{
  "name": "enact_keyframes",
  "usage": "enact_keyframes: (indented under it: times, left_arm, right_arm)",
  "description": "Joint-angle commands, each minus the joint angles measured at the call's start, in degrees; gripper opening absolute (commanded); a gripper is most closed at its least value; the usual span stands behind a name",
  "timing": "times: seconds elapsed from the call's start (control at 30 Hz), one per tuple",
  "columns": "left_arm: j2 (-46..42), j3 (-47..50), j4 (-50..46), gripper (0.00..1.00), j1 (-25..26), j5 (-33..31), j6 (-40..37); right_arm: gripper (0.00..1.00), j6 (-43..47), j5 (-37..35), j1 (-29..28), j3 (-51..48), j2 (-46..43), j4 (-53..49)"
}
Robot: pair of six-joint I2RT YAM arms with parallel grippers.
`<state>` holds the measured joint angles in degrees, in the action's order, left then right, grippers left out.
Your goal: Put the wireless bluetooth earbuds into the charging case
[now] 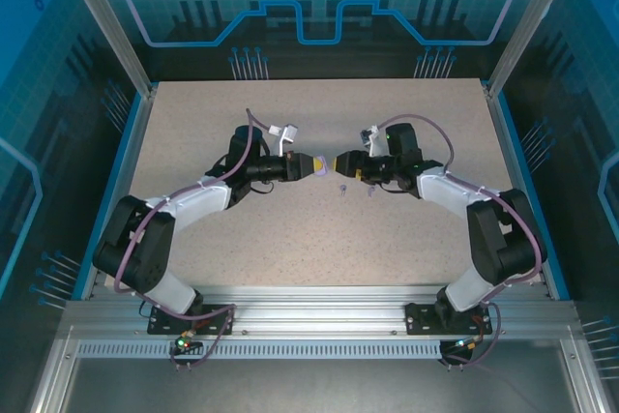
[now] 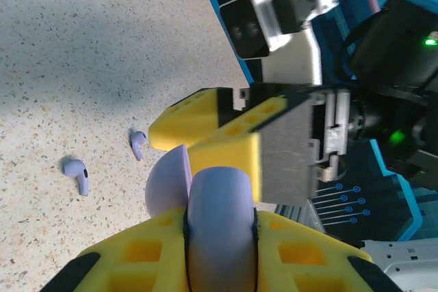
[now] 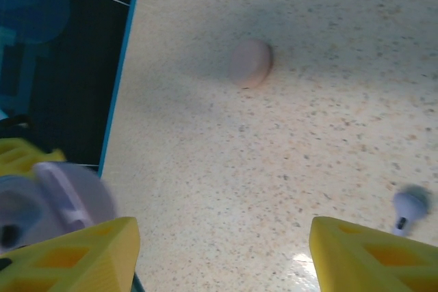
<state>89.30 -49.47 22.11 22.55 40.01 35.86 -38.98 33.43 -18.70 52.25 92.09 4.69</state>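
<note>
My left gripper [image 1: 314, 165] is shut on a purplish-grey charging case [image 2: 220, 210], held above the table's middle. The case's lid [image 2: 168, 182] stands open. My right gripper [image 1: 340, 163] faces it, tips almost touching the case, and its yellow fingers [image 2: 229, 152] sit just behind the lid. In the right wrist view the right gripper [image 3: 222, 254] is open with bare table between its jaws, and the case [image 3: 48, 200] lies just outside its left finger. Two purplish earbuds [image 2: 76, 174] [image 2: 138, 144] lie on the table below the grippers, apart from both.
A pinkish round disc [image 3: 250, 63] rests on the speckled table [image 1: 290, 229] farther out. The table's blue edge [image 3: 120, 80] and a dark drop run along the left of the right wrist view. Both arms meet over the middle.
</note>
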Motion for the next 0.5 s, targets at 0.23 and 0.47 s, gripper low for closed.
enact_keyframes:
  times: [0.23, 0.47]
  left_arm:
    - [-1.9, -1.7, 1.4, 0.00, 0.1, 2.7, -0.6]
    - [-1.4, -2.9, 3.6, 0.00, 0.1, 6.0, 1.4]
  right_arm:
    - [0.64, 2.6, 3.8, 2.0, -3.5, -6.4, -2.1]
    - [0.57, 5.0, 10.6, 2.2, -3.9, -9.4, -1.2]
